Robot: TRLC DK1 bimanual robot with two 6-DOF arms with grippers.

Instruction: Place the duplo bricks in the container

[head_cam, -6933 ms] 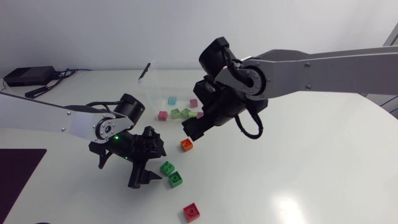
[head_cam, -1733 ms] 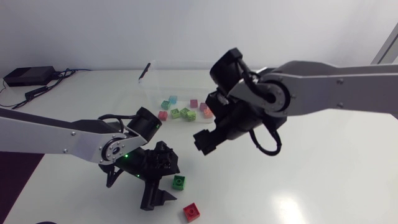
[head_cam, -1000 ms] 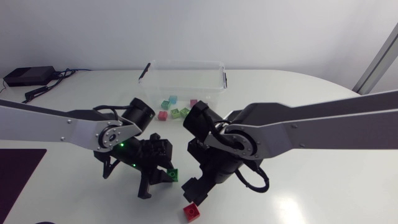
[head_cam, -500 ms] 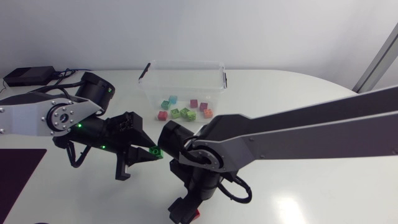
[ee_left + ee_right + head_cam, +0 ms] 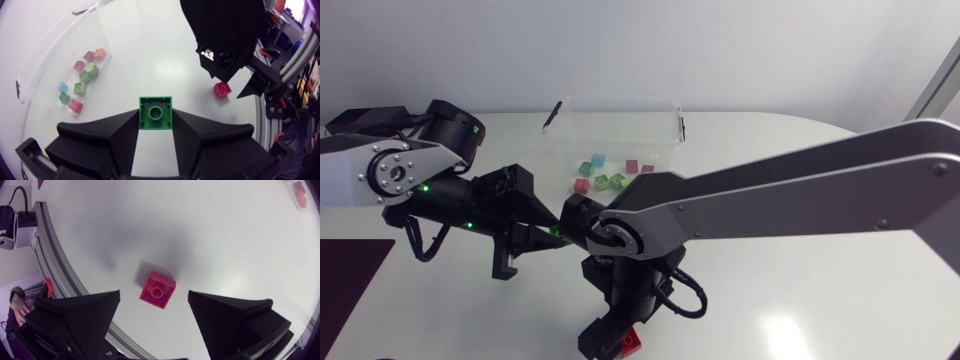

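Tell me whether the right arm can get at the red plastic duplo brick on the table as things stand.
Probably yes: the open right gripper hangs right above the red plastic duplo brick, which lies alone on the bare table, with nothing between them.

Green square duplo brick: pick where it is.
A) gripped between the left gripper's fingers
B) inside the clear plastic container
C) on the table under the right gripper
A: in the left wrist view the green square duplo brick sits between the two black fingers of the left gripper, touched from both sides.
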